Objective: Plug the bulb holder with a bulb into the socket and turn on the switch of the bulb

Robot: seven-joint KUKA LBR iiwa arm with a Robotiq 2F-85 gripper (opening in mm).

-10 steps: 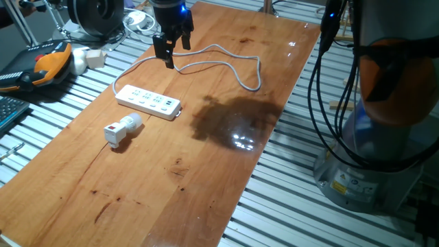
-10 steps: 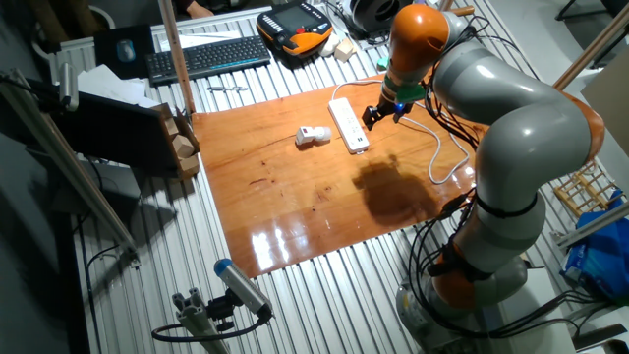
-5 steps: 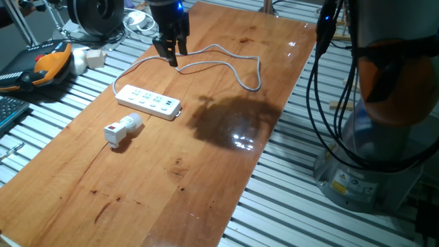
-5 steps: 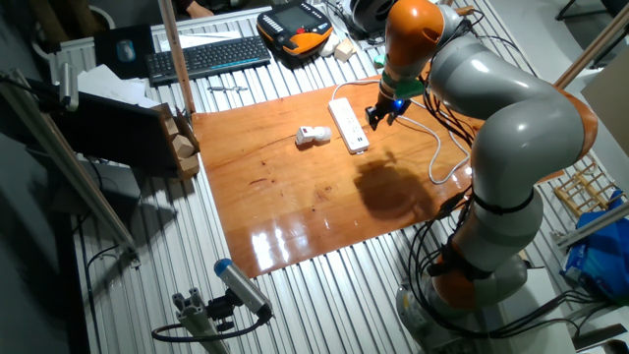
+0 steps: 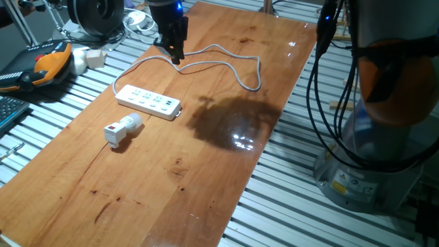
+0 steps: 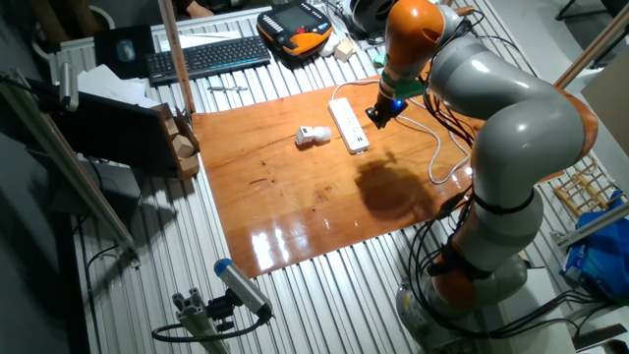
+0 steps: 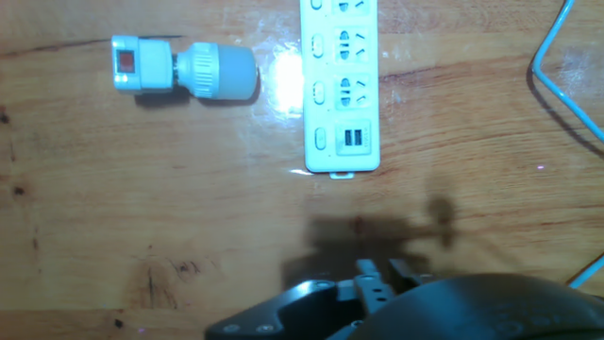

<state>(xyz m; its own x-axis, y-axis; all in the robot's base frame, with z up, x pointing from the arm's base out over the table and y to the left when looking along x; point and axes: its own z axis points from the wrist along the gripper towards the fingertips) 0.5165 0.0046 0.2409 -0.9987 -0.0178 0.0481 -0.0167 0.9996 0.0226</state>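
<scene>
The bulb holder (image 5: 122, 128) lies on its side on the wooden table, left of the socket in the hand view, bulb end toward it (image 7: 179, 68). Its red switch (image 7: 125, 62) faces up. The socket (image 5: 147, 100) is a long white power strip lying flat, and its end with the two small ports shows in the hand view (image 7: 340, 85). My gripper (image 5: 174, 56) hangs above the table beyond the socket's end (image 6: 378, 113), over bare wood. Its fingers look pressed together, with nothing held. The dark gripper body (image 7: 377, 274) and its fingers show in the hand view.
An orange teach pendant (image 5: 48, 65) and a white block (image 5: 88, 57) sit on the slatted bench left of the table. A keyboard (image 6: 206, 56) lies past the table's far edge. The cable loops across the table's far half. The robot base (image 5: 370, 137) stands to the right.
The fingers stood apart a second ago and have drawn together. The hand has hardly moved. The bulb holder and socket have not moved.
</scene>
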